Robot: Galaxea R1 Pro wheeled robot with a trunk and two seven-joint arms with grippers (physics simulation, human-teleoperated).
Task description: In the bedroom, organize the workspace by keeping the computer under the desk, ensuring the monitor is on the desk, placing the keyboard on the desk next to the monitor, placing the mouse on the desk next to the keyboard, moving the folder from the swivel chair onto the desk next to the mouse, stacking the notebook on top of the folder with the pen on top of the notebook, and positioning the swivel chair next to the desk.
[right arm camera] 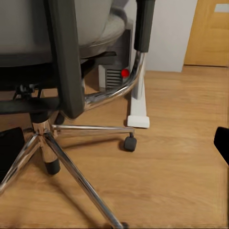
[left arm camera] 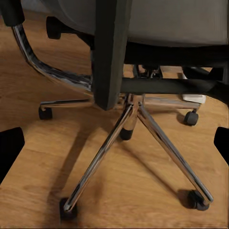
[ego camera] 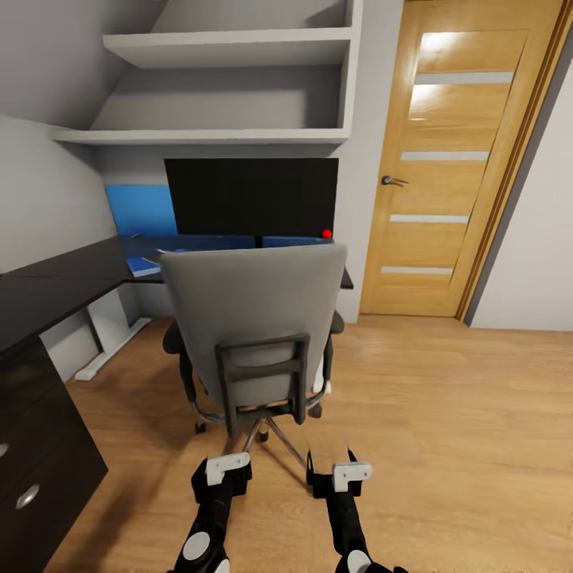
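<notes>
Since the swivel chair (ego camera: pixel 253 318) rolls easily on casters, push its stiff back frame at frame centre; left gripper (ego camera: pixel 222 471) and right gripper (ego camera: pixel 341 476) look spread, empty.

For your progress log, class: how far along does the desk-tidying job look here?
Done, apparently: the monitor stands on the desk, and a computer case sits under it. In hand: the swivel chair is in front of the desk, with the left end effector and right end effector low behind it, touching nothing. Left: the chair back hides the seat and much of the desk, so keyboard, mouse and folder stack cannot be judged.
</notes>
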